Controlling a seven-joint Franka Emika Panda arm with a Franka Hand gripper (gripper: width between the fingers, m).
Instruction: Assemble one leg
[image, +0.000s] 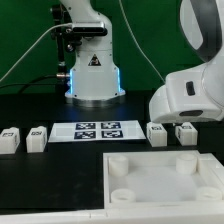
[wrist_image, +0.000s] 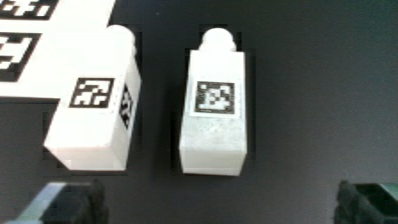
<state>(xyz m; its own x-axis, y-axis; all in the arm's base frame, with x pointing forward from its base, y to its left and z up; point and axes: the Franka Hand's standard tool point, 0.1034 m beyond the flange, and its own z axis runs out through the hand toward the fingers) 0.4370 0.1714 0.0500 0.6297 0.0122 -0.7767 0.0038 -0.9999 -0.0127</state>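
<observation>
Leg (wrist_image: 214, 105): lies flat on the dark table (wrist_image: 311, 90), tag face up, with a small round stud at one end. Sits side by side with a second leg (wrist_image: 98, 112) of the same make, parallel, near but apart (a narrow dark gap between the two). Second leg: lies just beside a corner of the marker board (wrist_image: 32, 40), between that board and the leg; touching the board or not, cannot tell. Gripper (wrist_image: 217, 205): spread wide, holding nothing, touching nothing. Shows only as two dark, blurred fingertips (wrist_image: 71, 205) at the rim of the wrist view, well apart, the leg in line with the gap between them. From the exterior view: the pair at the exterior view's right of the marker board, partly under the white arm (image: 195, 90), the fingers hidden there. At the exterior view's left of the board, two more legs (image: 37, 138), side by side. Nearer the camera, a large white panel (image: 165, 180) with round corner sockets (image: 118, 168), apart from all four legs. Behind the board, the robot base (image: 92, 70).
</observation>
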